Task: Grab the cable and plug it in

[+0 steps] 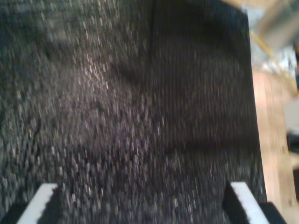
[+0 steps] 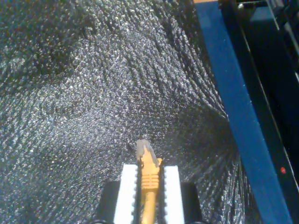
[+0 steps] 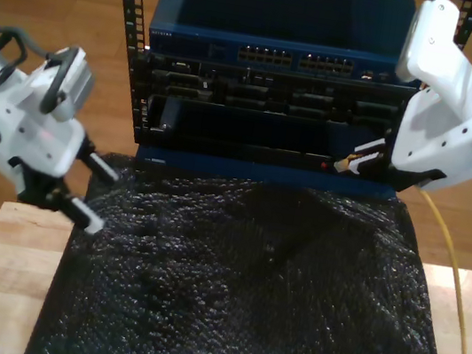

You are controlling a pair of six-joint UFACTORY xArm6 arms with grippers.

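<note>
My second gripper (image 2: 148,186) is clamped on the cable (image 2: 148,179) just behind its clear plug (image 2: 144,148), which juts out past the white pads (image 2: 128,191). In the exterior view this gripper (image 3: 360,158) sits at the right, level with the front of the rack (image 3: 271,66), and the yellow cord trails down the right edge of the frame. My first gripper (image 1: 140,205) is spread wide and holds nothing; it hovers over the black foam mat (image 3: 244,295) at the exterior view's left (image 3: 89,194). Risks: the plug tip may meet the rack face or the blue ledge (image 2: 233,107) instead of a port and bend. The short grip behind the plug may let it twist off axis. The trailing cord may snag on the mat's edge and pull the plug askew.
</note>
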